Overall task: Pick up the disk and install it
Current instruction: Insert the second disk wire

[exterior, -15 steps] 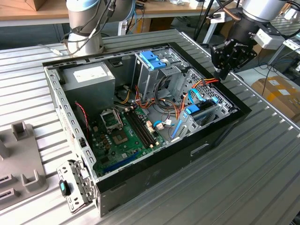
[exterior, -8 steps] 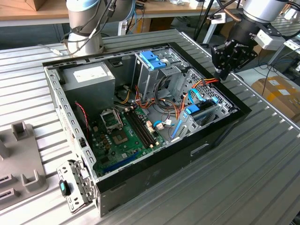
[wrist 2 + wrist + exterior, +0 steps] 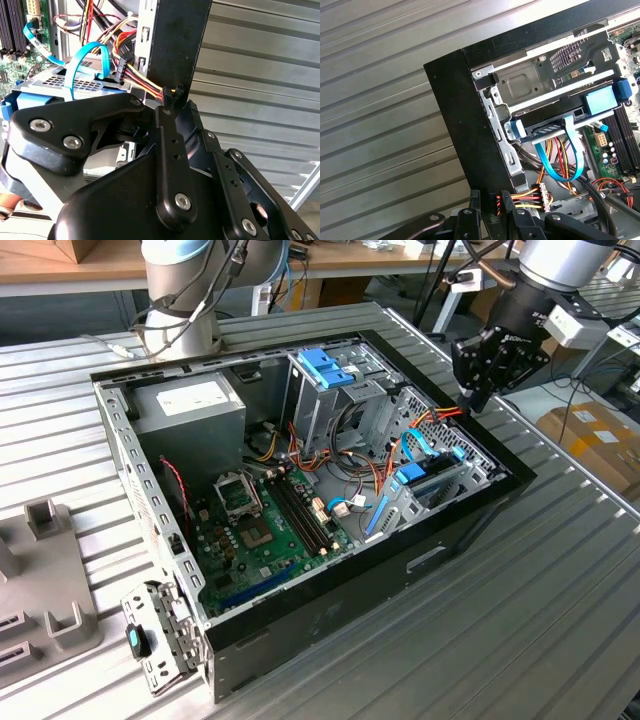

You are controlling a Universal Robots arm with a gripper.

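Seemingly, the gripper's (image 3: pixel 487 205) fingers (image 3: pixel 475 200) stand part open around a black power connector (image 3: pixel 494 204) beside the installed disk (image 3: pixel 555 131).

So the ribbed grey metal counter (image 3: pixel 560 580) has the open black computer case (image 3: pixel 330 600) sitting pretty much in its middle. A grey plastic fixture with upright blocks (image 3: pixel 45 580) sits at one edge, well apart from the case.

- The arm (image 3: pixel 560 270) enters at about one o'clock in the exterior view, angled down toward seven o'clock.
- Its black gripper (image 3: pixel 478 400) points downward.
- In the first wrist view, the fingertips (image 3: pixel 476 196) stand close together, a narrow gap between.
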